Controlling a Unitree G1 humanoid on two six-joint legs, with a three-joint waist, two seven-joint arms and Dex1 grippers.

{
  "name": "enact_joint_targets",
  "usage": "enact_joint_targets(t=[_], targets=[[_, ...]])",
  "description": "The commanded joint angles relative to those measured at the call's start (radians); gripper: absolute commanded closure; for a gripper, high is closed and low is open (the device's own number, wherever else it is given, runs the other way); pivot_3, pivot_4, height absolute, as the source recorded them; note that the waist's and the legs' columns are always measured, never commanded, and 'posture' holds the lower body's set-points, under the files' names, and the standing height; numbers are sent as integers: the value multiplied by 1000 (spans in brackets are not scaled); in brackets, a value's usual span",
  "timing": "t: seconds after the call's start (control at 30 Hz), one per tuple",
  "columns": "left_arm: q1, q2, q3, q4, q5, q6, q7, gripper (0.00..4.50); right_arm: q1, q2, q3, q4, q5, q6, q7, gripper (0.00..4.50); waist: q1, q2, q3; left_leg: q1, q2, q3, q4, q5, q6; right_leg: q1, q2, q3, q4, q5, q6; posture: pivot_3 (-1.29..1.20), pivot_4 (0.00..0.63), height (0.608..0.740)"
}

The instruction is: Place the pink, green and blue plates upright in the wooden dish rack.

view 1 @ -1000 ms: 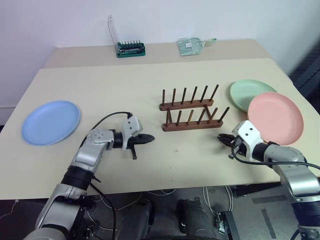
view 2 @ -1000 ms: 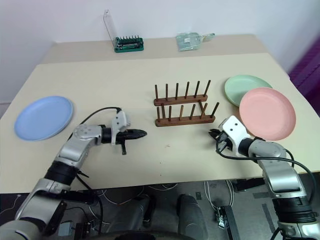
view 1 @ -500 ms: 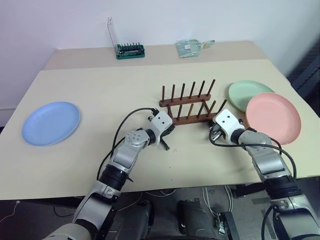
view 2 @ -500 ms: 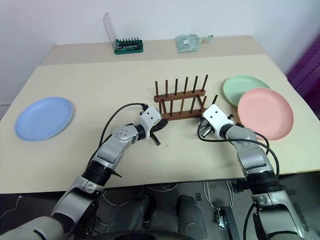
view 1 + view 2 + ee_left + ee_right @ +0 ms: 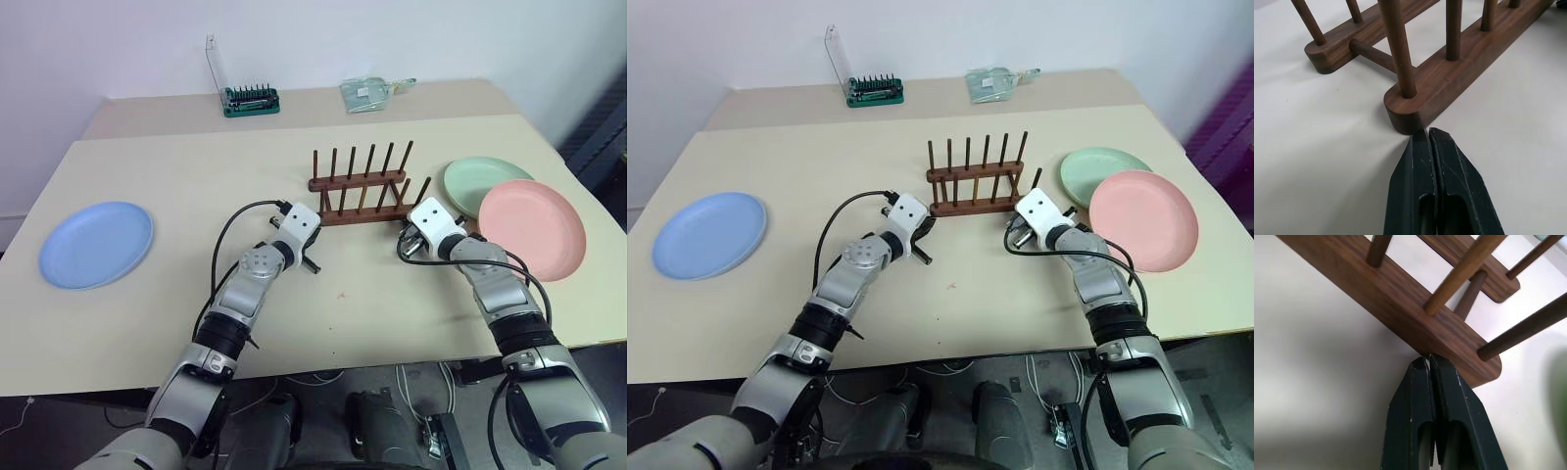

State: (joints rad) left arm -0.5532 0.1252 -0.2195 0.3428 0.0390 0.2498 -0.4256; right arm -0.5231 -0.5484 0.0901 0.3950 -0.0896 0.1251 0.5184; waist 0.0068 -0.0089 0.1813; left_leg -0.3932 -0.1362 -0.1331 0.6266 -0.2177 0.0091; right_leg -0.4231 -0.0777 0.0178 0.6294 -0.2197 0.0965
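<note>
- Both arms have come in from the near part of the table to the ends of the wooden dish rack (image 5: 361,192), which now sits a little farther back than before.
- Far left on the table (image 5: 196,176) lies the blue plate (image 5: 96,244), flat and well apart from everything else.
- At the back edge stands a green bit holder (image 5: 251,99), with a clear packet (image 5: 364,91) to its right.
- Left gripper (image 5: 1428,134) is clenched on nothing, its tips pressed together right at the rounded left end of the rack's near rail.
- At the table's middle the rack stands empty, its thin pegs upright in two rows.
- Right gripper (image 5: 1425,360) is likewise clenched and empty, its tips against the side of the near rail close to its right end.
- Right of the rack lies the green plate (image 5: 480,180), flat, with the pink plate (image 5: 532,228) overlapping its near edge.
</note>
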Motion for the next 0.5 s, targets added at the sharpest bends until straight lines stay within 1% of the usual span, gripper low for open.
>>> enact_joint_targets(t=[0.03, 0.13, 0.2, 0.27, 0.33, 0.43, 0.5], targets=[[46, 7, -8, -104, -50, -36, -82, 4500, 59, -91, -102, -212, 79, 35, 79, 3166, 7, 0, 0, -1, 0, 0, 0, 0, 0, -1, 0, 0, 0, 0, 0, 0, 150, 740], [84, 5, -23, -191, -102, -66, -169, 4500, 170, -167, -207, -433, 122, 148, 97, 1713, 10, 0, 0, -4, -1, -1, 1, -1, 1, -3, -1, 0, 0, 0, 0, 0, 150, 740], [105, -16, -28, -226, -159, -62, -231, 4500, 256, -214, -285, -550, 120, 219, 86, 714, 10, 0, 0, -6, -1, -1, 2, -1, 1, -4, -1, -1, -1, -1, 1, 0, 150, 740], [110, -30, -46, -223, -175, -63, -272, 4500, 320, -235, -334, -624, 117, 285, 74, 714, 9, 0, 0, -7, -2, -1, 3, -1, 2, -4, -2, -1, -1, -1, 1, 0, 150, 740], [112, -37, -72, -223, -183, -90, -321, 4500, 366, -217, -371, -672, 128, 362, 47, 714, 6, 0, 0, -7, -2, -1, 4, -1, 2, -4, -2, -1, -1, -1, 2, 0, 150, 740], [112, -45, -89, -242, -224, -120, -399, 4500, 432, -211, -357, -686, 73, 405, -1, 714, 5, 0, 0, -7, -1, -1, 3, -1, 2, -4, -2, -1, -1, -1, 2, 0, 150, 740], [111, -49, -86, -257, -253, -119, -432, 4500, 442, -185, -349, -674, 60, 448, -46, 714, 5, 0, 0, -7, -1, -1, 3, -1, 2, -4, -2, -1, -1, -1, 1, 0, 150, 740]])
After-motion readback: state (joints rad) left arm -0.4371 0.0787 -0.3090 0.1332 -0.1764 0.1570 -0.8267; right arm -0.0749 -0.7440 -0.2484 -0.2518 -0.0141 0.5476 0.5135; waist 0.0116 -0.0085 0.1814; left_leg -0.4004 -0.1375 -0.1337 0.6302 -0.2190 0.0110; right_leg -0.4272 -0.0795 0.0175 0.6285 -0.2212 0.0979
